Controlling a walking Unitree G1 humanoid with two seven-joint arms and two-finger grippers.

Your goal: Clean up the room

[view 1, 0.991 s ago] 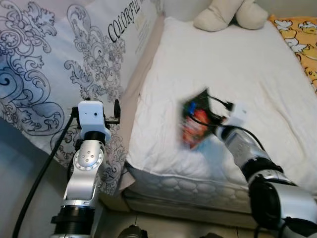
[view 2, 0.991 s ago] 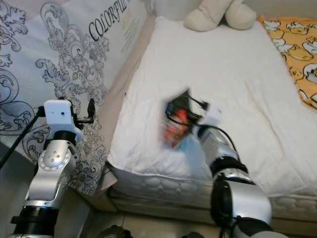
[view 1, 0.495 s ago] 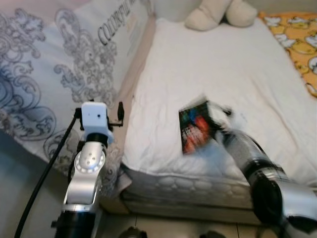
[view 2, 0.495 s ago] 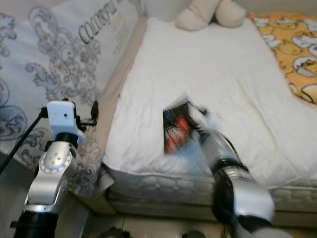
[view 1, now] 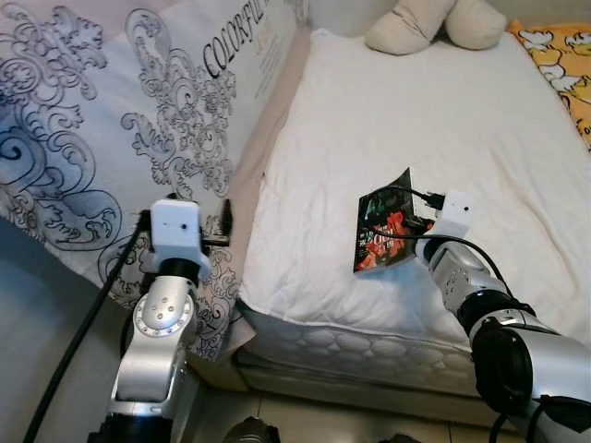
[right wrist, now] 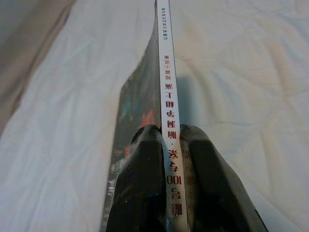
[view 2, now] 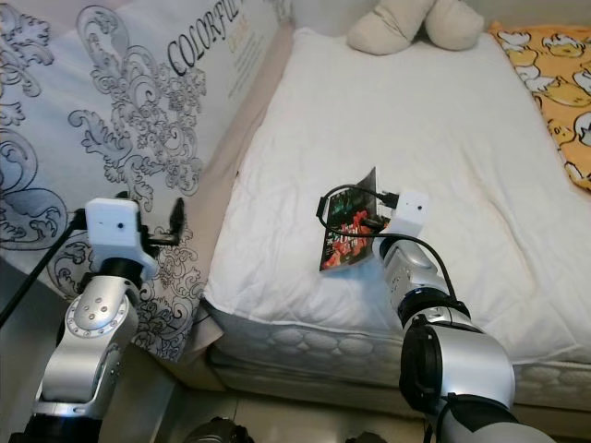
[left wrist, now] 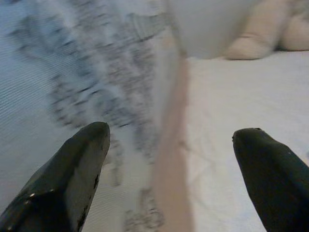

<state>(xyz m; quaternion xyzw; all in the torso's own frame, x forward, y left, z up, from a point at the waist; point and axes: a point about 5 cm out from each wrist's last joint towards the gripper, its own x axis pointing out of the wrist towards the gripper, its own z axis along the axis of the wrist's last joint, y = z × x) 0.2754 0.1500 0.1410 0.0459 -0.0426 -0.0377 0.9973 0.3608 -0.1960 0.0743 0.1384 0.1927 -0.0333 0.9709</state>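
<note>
I see the white quilted mattress beside a grey-patterned printed banner. My right gripper pinches a thin dark-covered book with a white spine, holding it on edge above the mattress near its front edge. My left gripper hangs wide apart, holding nothing.

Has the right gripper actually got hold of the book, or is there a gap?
Touching. In the right wrist view both black fingers press against the two sides of the book, pinching its white spine with no gap; the right gripper is shut on it.
</note>
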